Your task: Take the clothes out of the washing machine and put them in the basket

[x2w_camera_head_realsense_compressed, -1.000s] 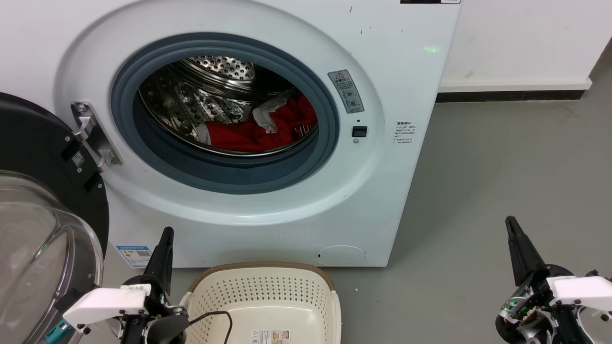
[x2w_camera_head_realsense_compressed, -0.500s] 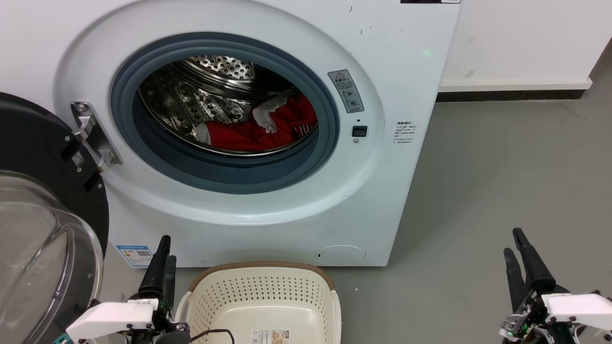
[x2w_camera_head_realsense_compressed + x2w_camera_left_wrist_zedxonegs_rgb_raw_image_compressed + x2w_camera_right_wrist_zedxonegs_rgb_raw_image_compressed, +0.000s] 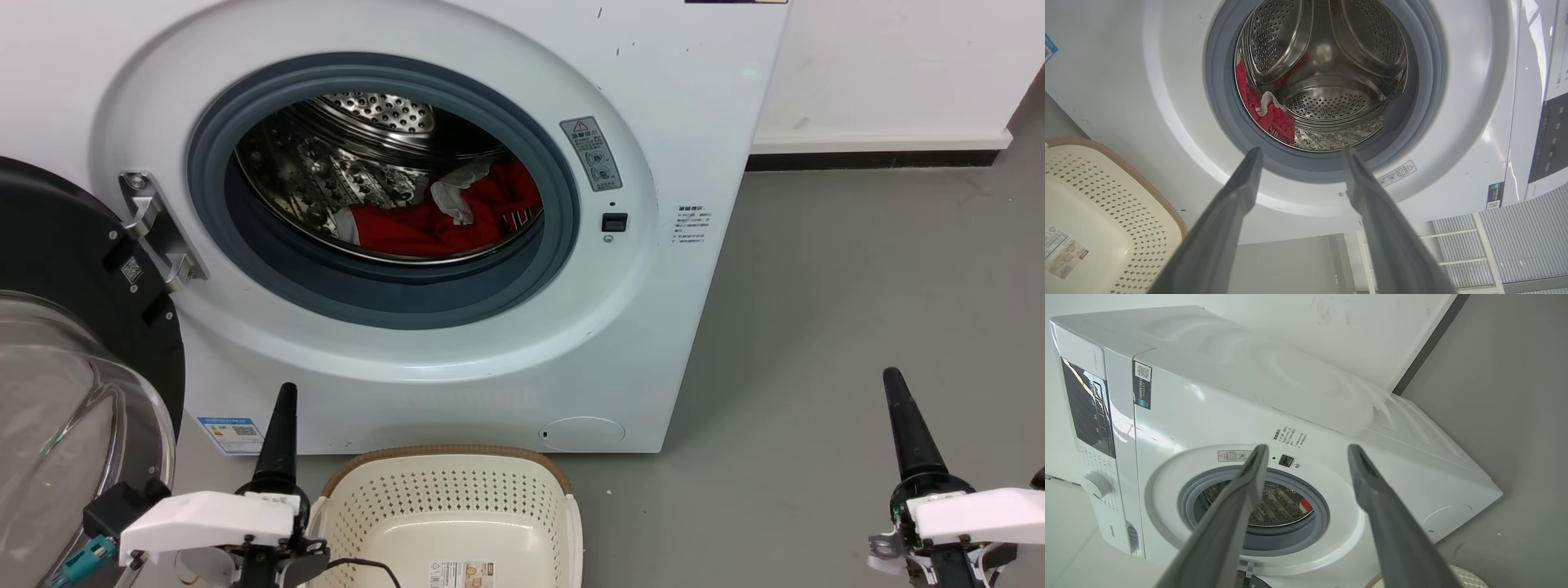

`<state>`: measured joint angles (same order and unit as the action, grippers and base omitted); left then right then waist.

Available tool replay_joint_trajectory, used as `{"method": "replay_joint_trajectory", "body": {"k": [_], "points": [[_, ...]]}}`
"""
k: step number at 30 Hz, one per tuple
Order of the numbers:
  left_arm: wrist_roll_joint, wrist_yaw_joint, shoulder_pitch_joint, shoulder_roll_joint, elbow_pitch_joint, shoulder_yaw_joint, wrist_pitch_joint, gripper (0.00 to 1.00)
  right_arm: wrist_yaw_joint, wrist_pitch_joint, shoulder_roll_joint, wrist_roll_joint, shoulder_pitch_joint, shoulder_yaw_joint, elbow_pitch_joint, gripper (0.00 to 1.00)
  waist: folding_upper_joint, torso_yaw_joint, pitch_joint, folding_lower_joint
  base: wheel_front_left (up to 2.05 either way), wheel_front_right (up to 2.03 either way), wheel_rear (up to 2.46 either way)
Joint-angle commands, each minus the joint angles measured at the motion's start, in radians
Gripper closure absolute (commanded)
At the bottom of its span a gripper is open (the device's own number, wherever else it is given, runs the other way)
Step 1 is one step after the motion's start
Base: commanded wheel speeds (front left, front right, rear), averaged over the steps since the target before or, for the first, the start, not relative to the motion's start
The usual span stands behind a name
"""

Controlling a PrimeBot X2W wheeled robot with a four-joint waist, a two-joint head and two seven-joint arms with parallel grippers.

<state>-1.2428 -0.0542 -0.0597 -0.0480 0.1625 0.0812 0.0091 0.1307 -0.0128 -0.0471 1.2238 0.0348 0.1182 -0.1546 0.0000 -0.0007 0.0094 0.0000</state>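
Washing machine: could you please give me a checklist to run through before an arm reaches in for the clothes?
1. Door swung fully open: ok.
2. Clothes lying in the drum, in sight: ok.
3. Left gripper jaws apart, empty: ok.
4. Right gripper jaws apart, empty: ok.
5. Basket on the floor in front of the washing machine: ok.
6. Clothes free of snags inside: cannot tell.
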Motion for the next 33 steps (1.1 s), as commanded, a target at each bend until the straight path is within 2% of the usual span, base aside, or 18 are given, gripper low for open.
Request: {"method": "replay_joint_trajectory", "body": {"k": [1,15,33], "points": [[0.052,0.009,-0.005,-0.002,-0.028,-0.009,-0.011,0.00,0.000,0.012,-0.004,-0.057,0.001,-0.005,0.033,0.00,0.0000,0.000,0.001,0.0000,0.00,0.00,0.00],[0.336,0.062,0.003,-0.002,-0.070,-0.066,-0.064,0.00,0.000,0.066,-0.004,-0.399,-0.033,-0.039,0.106,0.00,0.0000,-0.002,0.004,0.0000,0.00,0.00,0.00],[0.590,0.091,0.024,-0.007,-0.101,-0.098,-0.123,0.00,0.000,0.124,-0.004,-0.686,-0.072,-0.056,0.161,0.00,0.0000,-0.005,0.007,0.0000,0.00,0.00,0.00]]}}
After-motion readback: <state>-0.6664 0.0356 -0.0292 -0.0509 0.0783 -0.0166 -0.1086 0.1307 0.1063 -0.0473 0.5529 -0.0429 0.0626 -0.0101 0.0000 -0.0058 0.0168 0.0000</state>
